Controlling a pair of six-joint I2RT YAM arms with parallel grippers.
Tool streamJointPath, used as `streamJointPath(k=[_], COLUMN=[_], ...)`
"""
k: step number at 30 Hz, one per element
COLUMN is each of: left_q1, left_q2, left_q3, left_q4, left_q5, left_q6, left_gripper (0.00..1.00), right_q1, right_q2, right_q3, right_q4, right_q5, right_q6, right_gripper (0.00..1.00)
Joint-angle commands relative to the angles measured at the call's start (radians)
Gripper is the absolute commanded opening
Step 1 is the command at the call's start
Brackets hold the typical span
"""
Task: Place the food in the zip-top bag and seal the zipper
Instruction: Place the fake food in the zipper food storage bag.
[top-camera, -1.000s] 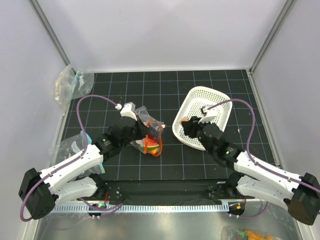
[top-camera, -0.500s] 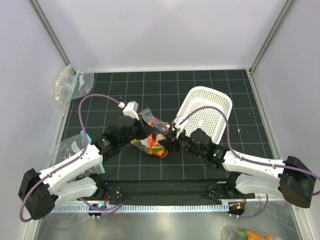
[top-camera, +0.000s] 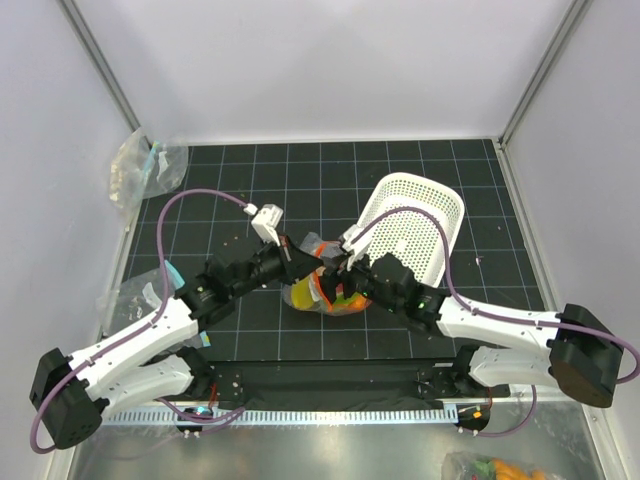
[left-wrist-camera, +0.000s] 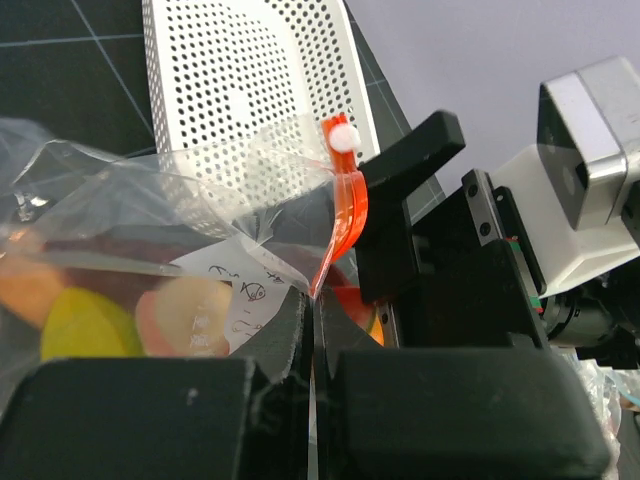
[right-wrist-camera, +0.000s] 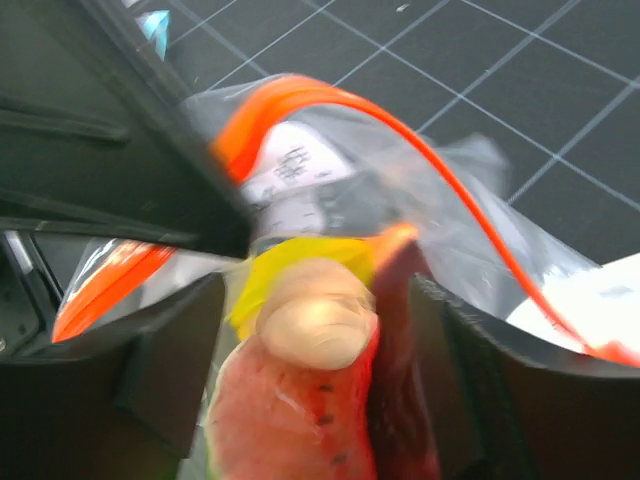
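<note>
The clear zip-top bag lies mid-table with its mouth held up. My left gripper is shut on the bag's rim, right at the red-orange zipper. The right gripper is at the bag's mouth with its jaws wide open. Between its fingers I see the peach ball resting on the watermelon slice, beside the yellow lemon and the dark red piece. The zipper loops open around them. Through the plastic, the left wrist view shows the lemon and the peach ball.
The white lattice basket stands tilted just right of the bag, close behind the right wrist. Clear bags with teal trim lie at the far left corner and the left edge. Another bag of toy food sits below the table's front.
The right arm swung from the basket to the bag's mouth with the peach ball, then widened its jaws off it. The left gripper shifted right, holding the bag's rim.
</note>
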Motion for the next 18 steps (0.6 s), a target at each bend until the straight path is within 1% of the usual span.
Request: streamJointPath(k=[1, 4, 5, 8, 9, 11, 12, 14, 15, 16, 18], left_q1=[-0.005, -0.004, -0.004, -0.005, -0.004, -0.004, -0.005, -0.005, -0.004, -0.005, -0.004], left_q2=[-0.019, -0.015, -0.013, -0.007, -0.007, -0.006, -0.006, -0.007, -0.009, -0.010, -0.016], left_q3=[0.009, 0.019, 0.023, 0.039, 0.045, 0.058, 0.060, 0.057, 0.057, 0.057, 0.054], left_q4=[0.085, 0.034, 0.014, -0.060, -0.122, -0.153, -0.167, -0.170, -0.169, -0.169, -0.170], left_q5=[0.040, -0.037, -0.088, -0.210, -0.294, -0.349, -0.377, -0.387, -0.388, -0.390, -0.396], left_q6=[0.020, 0.018, 0.017, 0.000, -0.005, -0.011, -0.012, -0.021, -0.025, -0.023, -0.023], left_gripper=[0.00, 0.00, 0.00, 0.00, 0.00, 0.00, 0.00, 0.00, 0.00, 0.00, 0.00], right_q1=[0.003, 0.003, 0.003, 0.003, 0.001, 0.003, 0.003, 0.003, 0.003, 0.003, 0.003], right_q2=[-0.042, -0.085, -0.096, -0.128, -0.131, -0.139, -0.136, -0.121, -0.112, -0.086, -0.061], right_q3=[0.001, -0.014, -0.019, -0.029, -0.032, -0.032, -0.025, -0.013, 0.004, 0.015, 0.046], right_q4=[0.068, 0.067, 0.065, 0.063, 0.063, 0.059, 0.053, 0.019, 0.005, -0.030, -0.058], right_q5=[0.094, 0.094, 0.092, 0.094, 0.097, 0.129, 0.147, 0.213, 0.233, 0.259, 0.280], right_q6=[-0.001, -0.004, -0.006, -0.003, 0.000, 0.009, 0.023, 0.036, 0.055, 0.066, 0.088], right_gripper=[0.85, 0.86, 0.86, 0.82, 0.79, 0.75, 0.71, 0.66, 0.61, 0.58, 0.55])
